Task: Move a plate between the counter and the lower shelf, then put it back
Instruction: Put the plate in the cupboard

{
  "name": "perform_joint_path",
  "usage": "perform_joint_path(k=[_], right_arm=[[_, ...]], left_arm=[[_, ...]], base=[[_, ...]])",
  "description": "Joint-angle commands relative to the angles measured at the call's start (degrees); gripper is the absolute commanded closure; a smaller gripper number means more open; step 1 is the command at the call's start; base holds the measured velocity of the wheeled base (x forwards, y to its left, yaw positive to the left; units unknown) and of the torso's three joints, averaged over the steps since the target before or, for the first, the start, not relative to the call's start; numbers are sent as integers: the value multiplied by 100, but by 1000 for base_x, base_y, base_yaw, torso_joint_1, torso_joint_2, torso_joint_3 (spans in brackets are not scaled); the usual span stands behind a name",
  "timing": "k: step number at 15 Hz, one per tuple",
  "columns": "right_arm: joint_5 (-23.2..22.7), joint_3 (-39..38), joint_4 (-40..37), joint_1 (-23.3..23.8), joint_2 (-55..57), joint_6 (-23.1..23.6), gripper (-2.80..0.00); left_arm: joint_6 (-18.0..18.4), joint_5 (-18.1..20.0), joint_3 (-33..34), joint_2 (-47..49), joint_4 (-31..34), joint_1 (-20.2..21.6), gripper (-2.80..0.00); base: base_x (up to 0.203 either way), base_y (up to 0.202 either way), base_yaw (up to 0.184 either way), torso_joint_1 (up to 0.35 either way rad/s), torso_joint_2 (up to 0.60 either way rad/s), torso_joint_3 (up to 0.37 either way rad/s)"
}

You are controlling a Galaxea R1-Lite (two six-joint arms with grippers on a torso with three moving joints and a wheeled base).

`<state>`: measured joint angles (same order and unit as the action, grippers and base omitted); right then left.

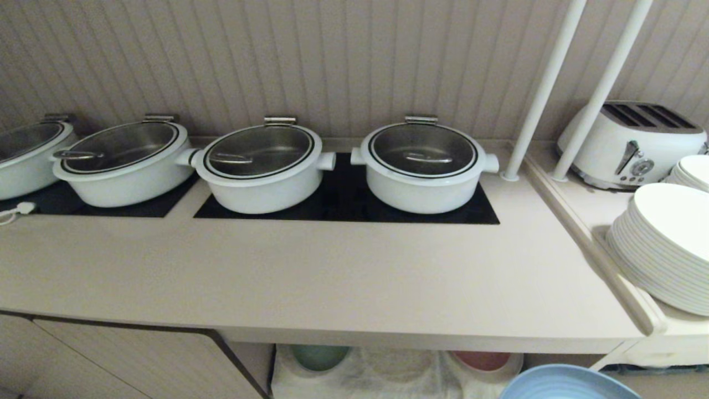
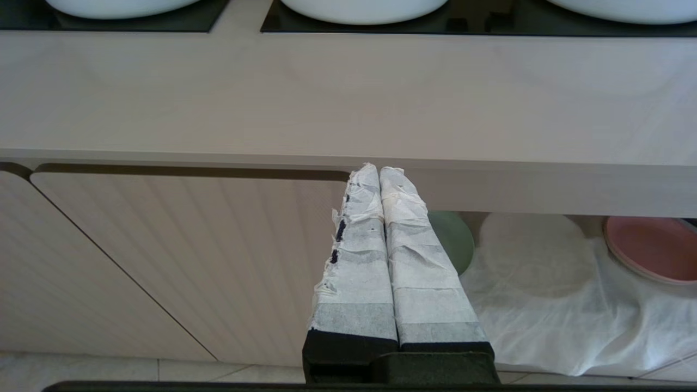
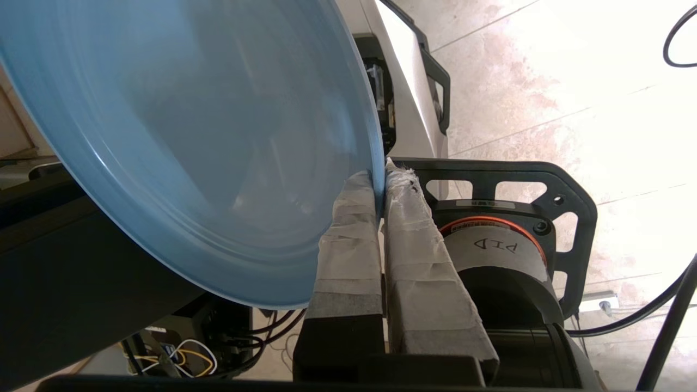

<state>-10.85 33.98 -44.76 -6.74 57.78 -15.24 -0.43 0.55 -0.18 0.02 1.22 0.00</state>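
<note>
A handwritten "PID" showed, upside down, on a white label (image 3: 494, 246) just behind the right claw (image 3: 379, 182). That claw was clamped tight on the rim of the plate (image 3: 179, 141), which spread away from its fingertips, off the counter (image 1: 310, 271) and out of the shelf (image 2: 550, 305). The left claw (image 2: 379, 173), fingers pressed together and empty, hung before the counter's front edge, the shelf just beyond it.
</note>
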Motion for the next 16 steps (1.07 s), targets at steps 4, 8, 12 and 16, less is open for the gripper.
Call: perform_joint_path(k=[4,8,12,16], right_arm=[[-31,14,-19,15,223,-128,0],[-56,-6,20,24,269,-399,0],[-356,39,131,33,269,-832,0],[-356,48,240,33,278,-822,0]], left_arm=[[-4,-2,1,-2,1,0,0],[-1,-2,1,-2,1,0,0],[-7,-2,1,-2,1,0,0],[-2,-2,1,-2,1,0,0]], base=[[0,0,0,0,0,0],[0,0,0,0,0,0],[0,0,0,0,0,0],[0,0,0,0,0,0]])
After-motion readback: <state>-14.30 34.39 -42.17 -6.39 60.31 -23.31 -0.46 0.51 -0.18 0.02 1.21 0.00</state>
